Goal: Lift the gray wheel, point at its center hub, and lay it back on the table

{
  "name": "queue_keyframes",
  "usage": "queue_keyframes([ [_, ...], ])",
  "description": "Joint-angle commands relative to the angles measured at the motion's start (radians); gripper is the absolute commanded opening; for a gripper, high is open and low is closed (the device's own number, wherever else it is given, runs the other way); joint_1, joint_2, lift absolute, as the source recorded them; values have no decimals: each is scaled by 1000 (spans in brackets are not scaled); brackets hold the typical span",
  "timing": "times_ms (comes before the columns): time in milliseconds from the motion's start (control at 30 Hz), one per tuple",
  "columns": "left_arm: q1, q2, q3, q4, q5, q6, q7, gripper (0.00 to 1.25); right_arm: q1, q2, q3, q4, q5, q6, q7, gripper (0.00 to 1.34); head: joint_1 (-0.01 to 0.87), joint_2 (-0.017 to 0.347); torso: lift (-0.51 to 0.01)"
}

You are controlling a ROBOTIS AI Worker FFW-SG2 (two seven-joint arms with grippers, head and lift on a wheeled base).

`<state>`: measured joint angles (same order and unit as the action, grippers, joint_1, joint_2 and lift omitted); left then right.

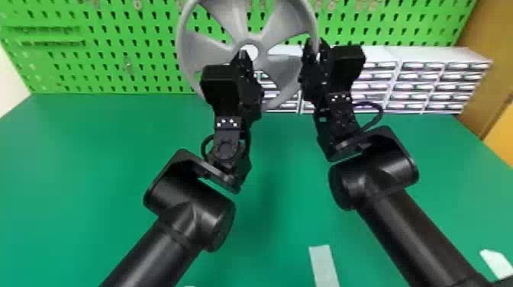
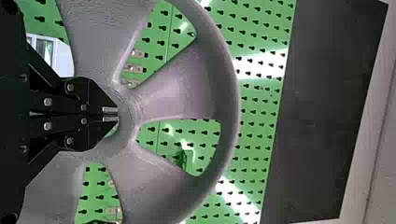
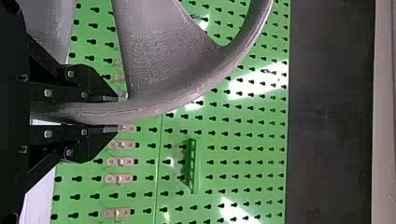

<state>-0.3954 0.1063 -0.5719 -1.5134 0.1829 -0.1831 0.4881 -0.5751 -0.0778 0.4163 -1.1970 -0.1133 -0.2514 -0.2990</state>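
One wheel [image 1: 282, 69] we found clamped in the right claw [image 3: 112, 114]; the left claw [image 2: 110, 115], closed, pointed at the hub [image 2: 128, 109] ahead; lowering seemed next.

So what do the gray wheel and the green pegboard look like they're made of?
The gray wheel looks like plastic with a satin, finely ridged finish, perhaps 3D-printed, going by the thin lines across its spokes; coated metal can't be ruled out. The green pegboard is probably painted sheet metal, smooth and glossy: it has neat keyhole slots and throws back bright glare, though hard plastic could look similar.
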Motion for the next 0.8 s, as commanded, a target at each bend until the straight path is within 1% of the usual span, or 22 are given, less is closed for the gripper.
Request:
queue_keyframes([
  [0, 41, 3, 1, -59, -26, 8, 14, 106, 1, 0, -1, 1, 6, 9, -2, 172, 692, 48, -96],
  [133, 81, 6, 7, -120, -57, 33, 23, 106, 3, -2, -2, 5, 11, 15, -3, 172, 692, 48, -96],
  [333, 145, 27, 15, -223, -85, 65, 46, 106, 3, -2, -5, 10, 15, 21, -6, 172, 692, 48, -96],
  [567, 254, 50, 37, -367, -91, 126, 57, 107, 0, -2, -8, 17, 21, 23, -9, 172, 692, 48, -96],
  [767, 322, 70, 35, -442, -108, 180, 90, 107, 0, -5, -14, 17, 24, 23, -9, 172, 692, 48, -96],
])
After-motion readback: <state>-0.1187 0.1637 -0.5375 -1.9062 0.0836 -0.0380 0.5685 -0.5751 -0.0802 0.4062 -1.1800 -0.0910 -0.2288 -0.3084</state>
